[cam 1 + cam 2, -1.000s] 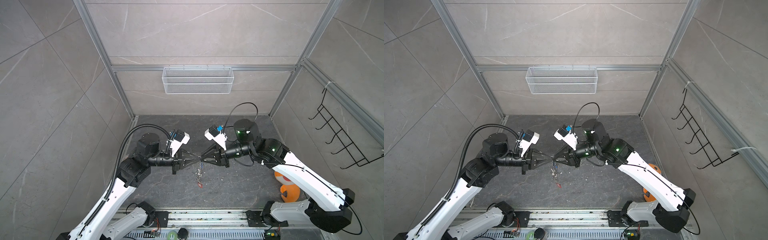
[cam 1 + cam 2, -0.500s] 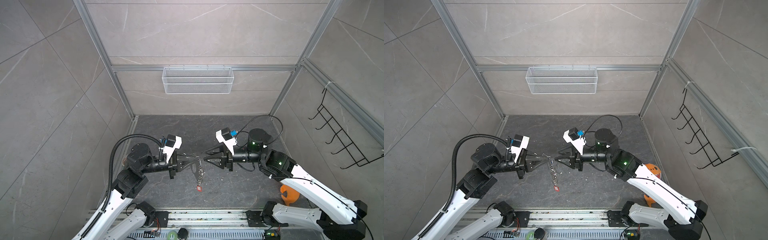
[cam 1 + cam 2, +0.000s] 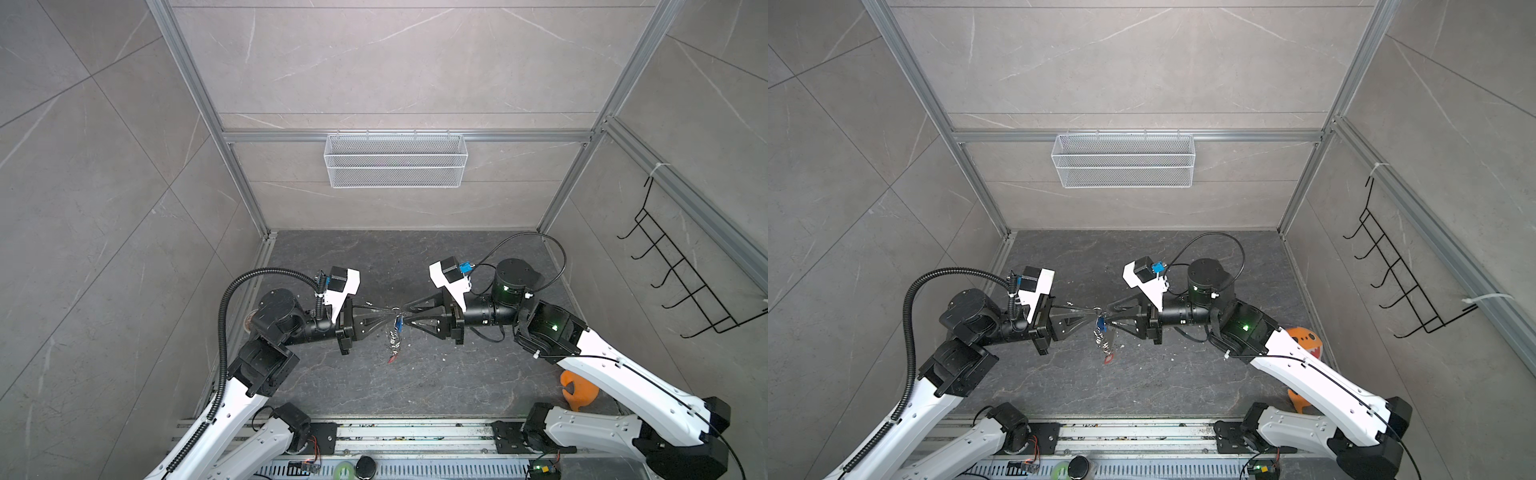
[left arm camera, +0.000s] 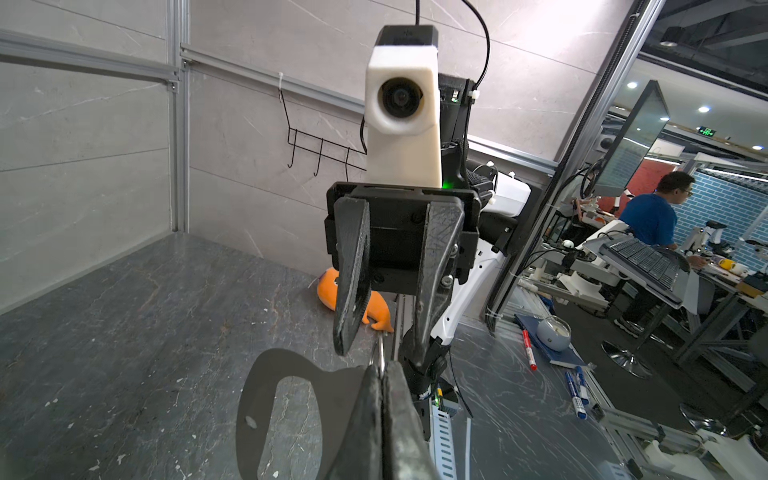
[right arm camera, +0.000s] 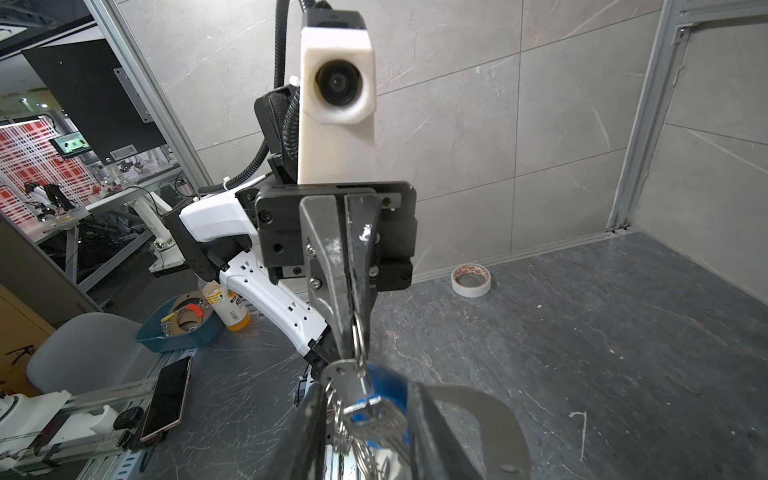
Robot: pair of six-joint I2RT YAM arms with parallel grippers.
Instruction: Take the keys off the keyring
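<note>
Hanging from pinched left fingers [image 3: 374, 323], the keyring [image 3: 395, 337] is well clear of walls [image 3: 395, 208].

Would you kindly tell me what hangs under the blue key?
Silver rings dangle below it, ending in the red key; what else hangs among the bunched rings cannot be made out.

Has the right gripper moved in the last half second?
Yes. The right gripper has risen a little, with its fingers at the keys.
</note>
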